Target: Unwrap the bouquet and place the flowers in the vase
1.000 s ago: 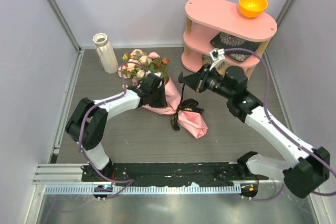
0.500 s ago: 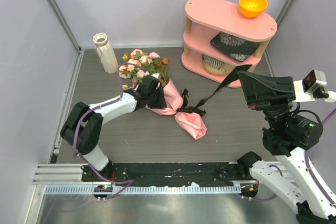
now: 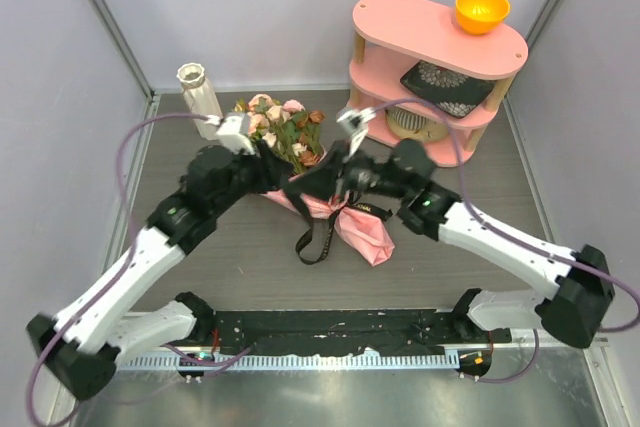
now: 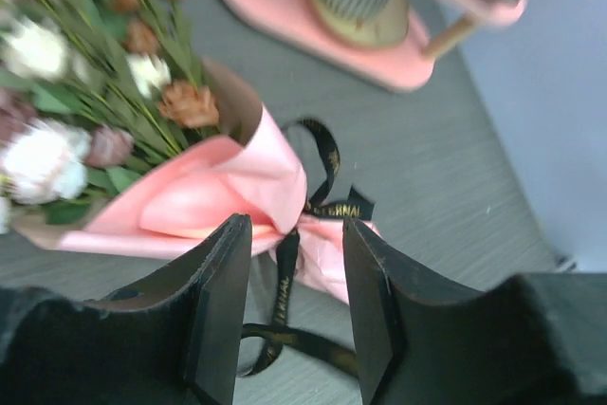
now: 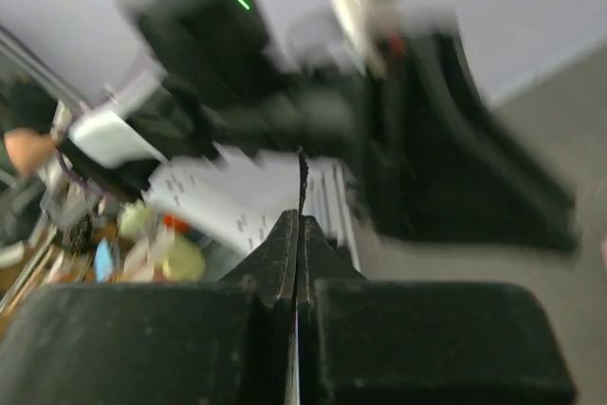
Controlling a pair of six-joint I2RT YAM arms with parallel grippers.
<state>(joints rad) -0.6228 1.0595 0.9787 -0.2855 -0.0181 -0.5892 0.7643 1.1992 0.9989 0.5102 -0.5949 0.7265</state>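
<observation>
The bouquet [image 3: 300, 152] lies on the dark table, its flowers [image 3: 278, 122] pointing at the white ribbed vase [image 3: 200, 97] at the back left. Its pink paper wrap [image 3: 365, 232] trails toward me. My left gripper [image 3: 283, 179] hovers open above the wrap. In the left wrist view the gripper [image 4: 296, 234] holds nothing, and the wrap [image 4: 218, 196] and ribbon knot [image 4: 338, 208] lie below it. My right gripper [image 3: 318, 185] sits close beside it over the bouquet, shut on the black ribbon [image 3: 316, 239], which hangs in a loop. A thin ribbon edge [image 5: 302, 177] sticks out of the right gripper [image 5: 298, 220].
A pink three-tier shelf [image 3: 400, 22] stands at the back right with an orange bowl [image 3: 481, 9] on top, a dark patterned plate [image 3: 440, 82] on the middle tier and a ribbed pot [image 3: 405, 122] underneath. Walls close in on the left, back and right.
The right arm swung out to the far right, pulling the ribbon, then came back over the bouquet; the ribbon now hangs in a slack loop. The left gripper lifted off the wrap and opened wider.
</observation>
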